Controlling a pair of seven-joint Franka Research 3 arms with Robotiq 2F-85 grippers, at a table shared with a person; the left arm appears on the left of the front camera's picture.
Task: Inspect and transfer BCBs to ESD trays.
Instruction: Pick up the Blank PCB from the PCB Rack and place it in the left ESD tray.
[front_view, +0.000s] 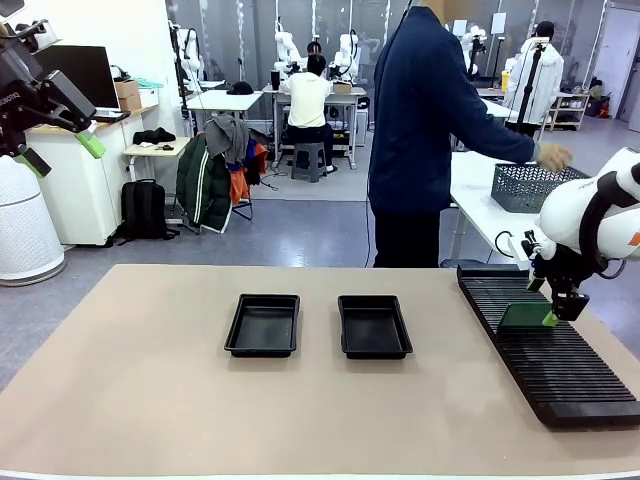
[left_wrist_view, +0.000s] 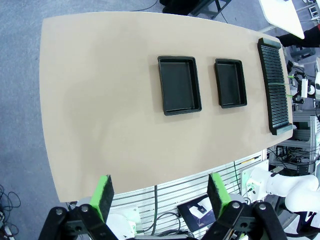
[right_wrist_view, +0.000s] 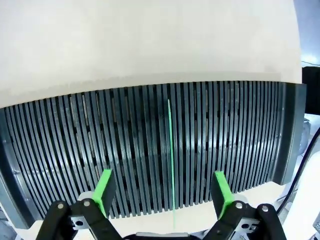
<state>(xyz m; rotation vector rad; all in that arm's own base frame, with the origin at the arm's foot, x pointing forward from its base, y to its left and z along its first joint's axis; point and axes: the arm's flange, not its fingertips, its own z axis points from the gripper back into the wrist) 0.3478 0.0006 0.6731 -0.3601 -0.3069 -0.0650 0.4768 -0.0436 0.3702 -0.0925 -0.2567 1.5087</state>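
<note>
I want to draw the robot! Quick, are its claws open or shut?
Left gripper: open, empty.
Right gripper: open, straddling thin green circuit board, not gripping.

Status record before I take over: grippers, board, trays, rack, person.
left gripper: open, empty, raised high at the robot's left
right gripper: open, low over the rack, fingers either side of the BCB, pads clear of it
BCB: one green board on edge in a rack slot
ESD trays: left tray and right tray, side by side mid-table, both empty
rack: long, black, slotted, at the table's right end
person: standing at far side, hand at a grey mesh basket
</note>
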